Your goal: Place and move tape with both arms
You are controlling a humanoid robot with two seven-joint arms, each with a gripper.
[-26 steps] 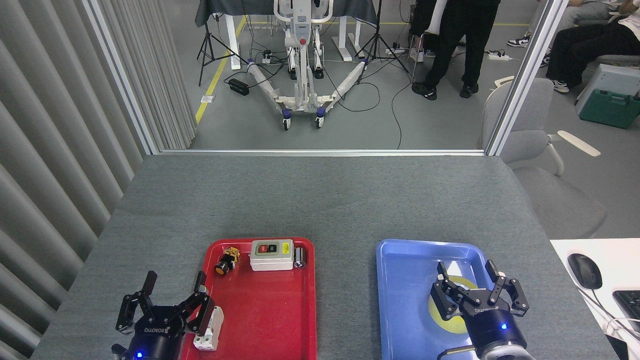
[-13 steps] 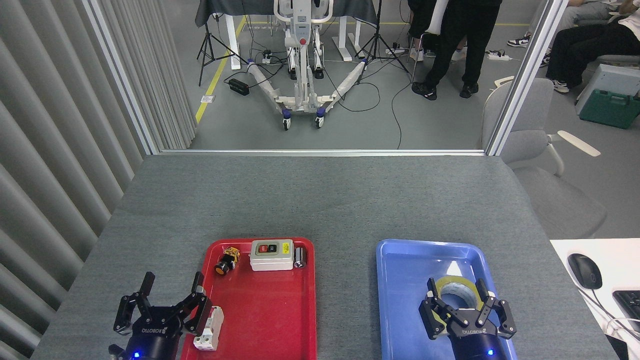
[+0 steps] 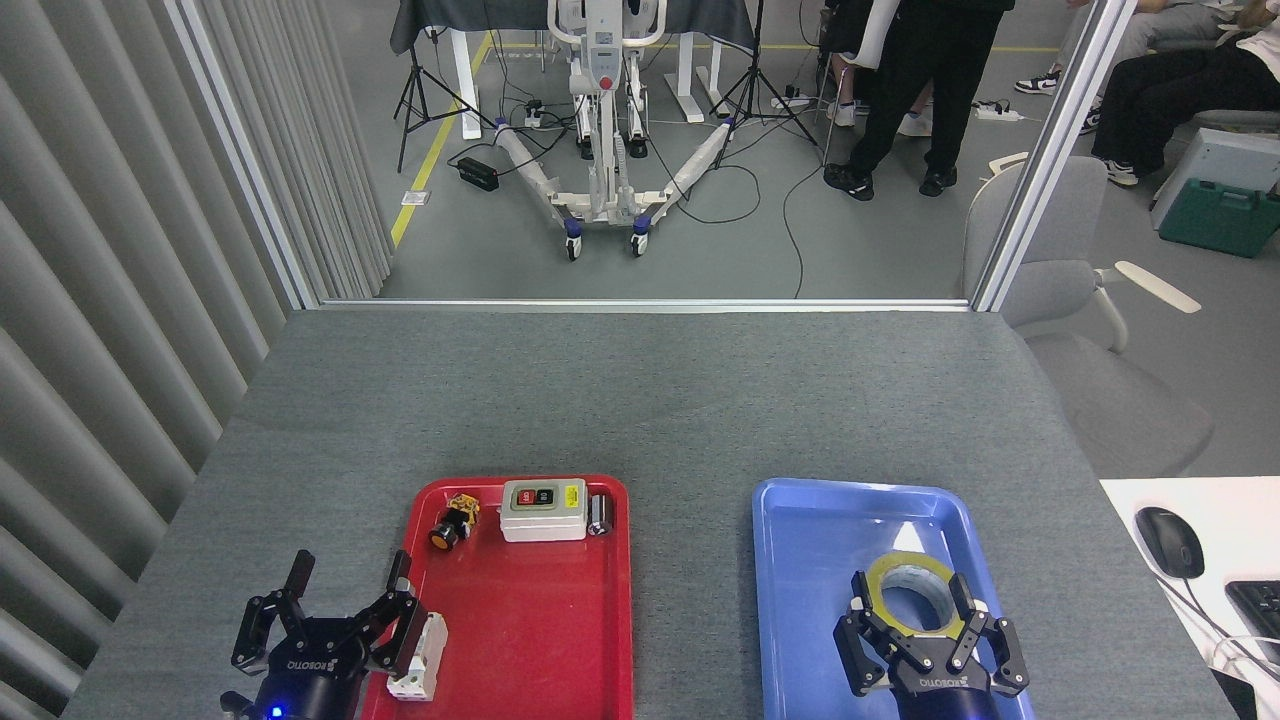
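Grey felt table carried two trays: red tray on the left, blue tray on the right.

Progress, as a judgement: early stage. The tape sat inside the blue tray, in its near-right part, not lifted as far as I could tell. Pick-up looked underway at most; carry, any handover to the other arm and final placement all read as not yet done. The destination wasn't evident.

Right gripper was at the tape, one finger on each side of the roll and close against its outer wall. Fingers were spread wide. I couldn't tell whether they were pressing the roll or just bracketing it.

Left gripper hovered at the red tray's near-left edge with its fingers spread and nothing between them, well apart from the tape. Its right finger was just beside the white circuit breaker.

Tape orientation: lying flat, or nearly so, with the centre hole facing up toward the camera. The roll axis was therefore roughly vertical and there was no real long axis in plan, since it's a ring. White core showed inside the yellow band.

Also on the red tray, far end, untouched: grey switch box, yellow-black pushbutton, small dark metal cylinder.
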